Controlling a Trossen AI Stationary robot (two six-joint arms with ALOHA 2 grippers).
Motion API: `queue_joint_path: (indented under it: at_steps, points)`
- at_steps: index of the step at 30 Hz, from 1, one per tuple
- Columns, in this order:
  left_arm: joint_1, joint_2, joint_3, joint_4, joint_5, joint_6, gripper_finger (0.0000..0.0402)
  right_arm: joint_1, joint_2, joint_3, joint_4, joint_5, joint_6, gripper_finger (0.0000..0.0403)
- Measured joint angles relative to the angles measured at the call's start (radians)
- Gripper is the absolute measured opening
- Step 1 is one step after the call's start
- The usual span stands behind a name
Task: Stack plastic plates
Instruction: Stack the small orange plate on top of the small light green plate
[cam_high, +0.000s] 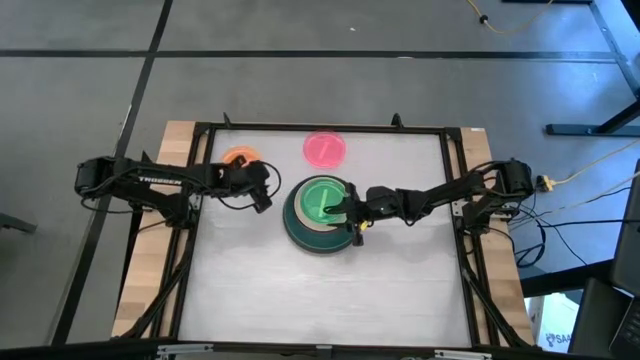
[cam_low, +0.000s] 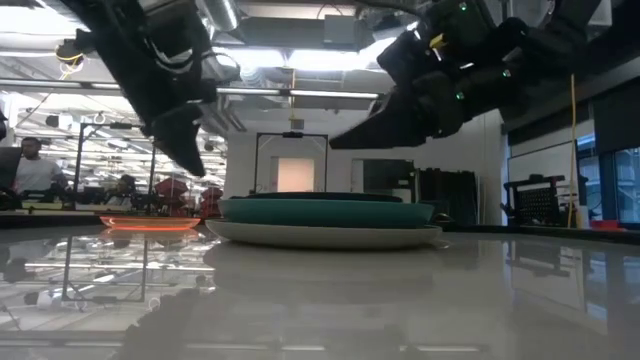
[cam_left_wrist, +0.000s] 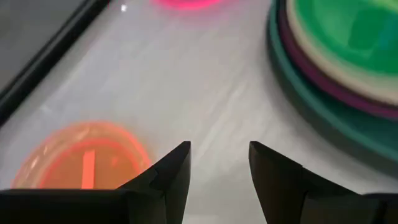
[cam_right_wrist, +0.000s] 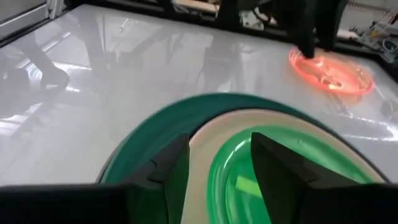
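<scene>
A stack of plates (cam_high: 318, 232) stands mid-table: a pale plate at the bottom (cam_low: 320, 235), a dark green one above it (cam_left_wrist: 311, 106), then magenta and peach rims, with a small light green plate (cam_high: 322, 198) on top. A small orange plate (cam_high: 240, 157) and a pink plate (cam_high: 325, 149) lie flat by the far edge. My right gripper (cam_right_wrist: 219, 146) hovers open above the right side of the stack, clear of it (cam_low: 340, 140). My left gripper (cam_left_wrist: 219, 149) hangs open above the table between the orange plate (cam_left_wrist: 81, 162) and the stack.
A dark frame rail (cam_high: 320, 128) runs around the white tabletop. Bare table shows on the near side (cam_high: 320, 300) and to the right of the stack. People sit in the room behind the table (cam_low: 30, 165).
</scene>
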Motion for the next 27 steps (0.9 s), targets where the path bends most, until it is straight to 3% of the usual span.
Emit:
queue_joint_path:
  at_steps: [10,21,27]
  points:
    - [0.062,0.000,-0.116,-0.027,-0.001,-0.046,0.0155,-0.001,-0.001,0.003,-0.020,0.001,0.000,0.0166]
    - [0.222,0.000,-0.281,0.164,-0.016,0.024,0.0153,-0.001,-0.001,0.003,-0.062,0.002,0.013,0.0166]
    - [0.259,-0.002,-0.298,0.182,0.037,0.030,0.0096,-0.001,-0.001,0.003,-0.062,0.002,0.011,0.0166]
